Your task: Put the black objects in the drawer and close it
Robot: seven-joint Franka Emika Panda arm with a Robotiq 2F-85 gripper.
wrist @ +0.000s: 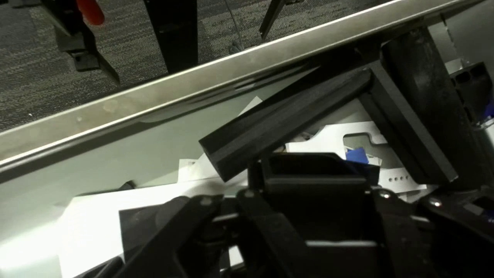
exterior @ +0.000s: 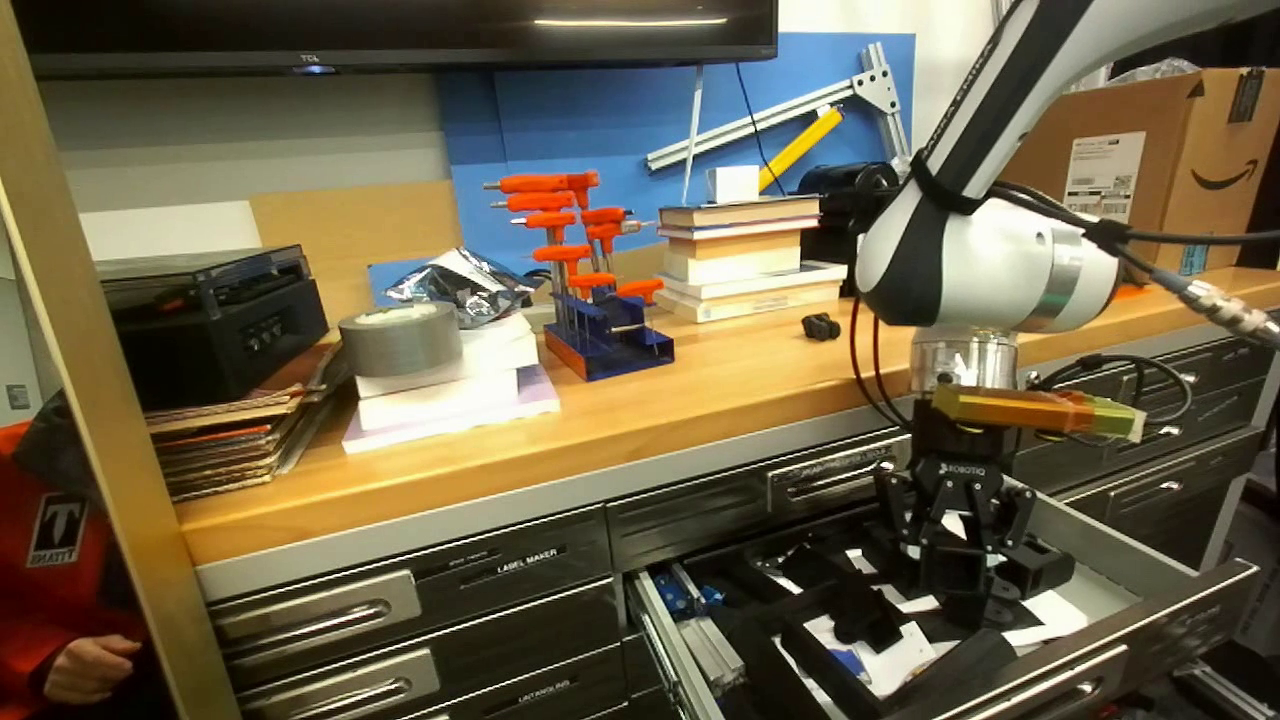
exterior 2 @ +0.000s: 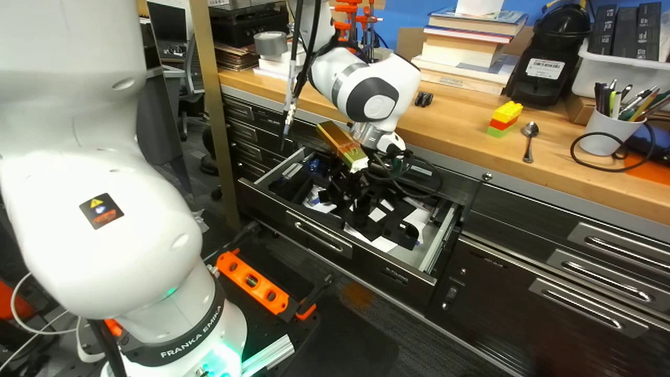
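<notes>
Presently, open drawer (exterior 2: 366,264): black bars (wrist: 285,121), white sheets (wrist: 92,227); gripper (exterior: 955,575) clasping black block (wrist: 314,187).

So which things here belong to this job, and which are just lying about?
For the job: drawer; black block, seemingly in the pincer; black piece on the counter, probably yet to go in.

Lying about: tape; books; toy bricks; spoon; pen cup; orange-handled tools; big black device.
</notes>
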